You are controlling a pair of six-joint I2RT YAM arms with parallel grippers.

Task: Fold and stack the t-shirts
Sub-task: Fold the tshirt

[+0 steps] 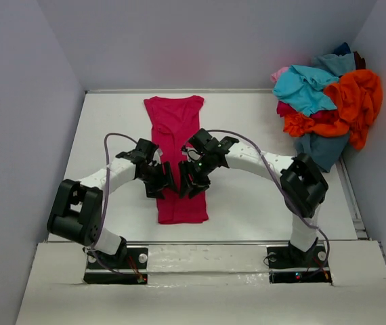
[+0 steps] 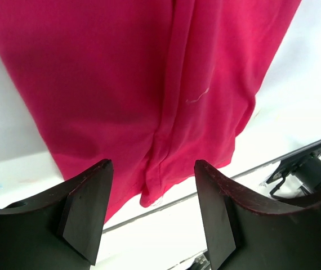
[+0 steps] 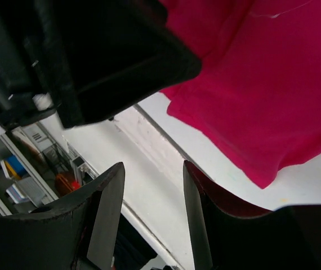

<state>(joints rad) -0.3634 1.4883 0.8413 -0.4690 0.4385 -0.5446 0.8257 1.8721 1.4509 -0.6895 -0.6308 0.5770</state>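
My left gripper (image 2: 152,174) and right gripper (image 3: 153,171) hang wide, empty, over the crimson t-shirt (image 1: 173,122), a narrow lengthwise strip mid-table (image 1: 261,203); light, limp cloth, probably best pinched at the near hem corners.

Bright, even light from above in the overhead view, with only faint, soft shadows on the white worktop (image 1: 261,196). Washed-out white glare beside the crimson t-shirt (image 2: 110,79) in the left wrist view. Dark and soft-edged right tool fingers (image 3: 105,216) (very near the lens), sharper cloth behind.
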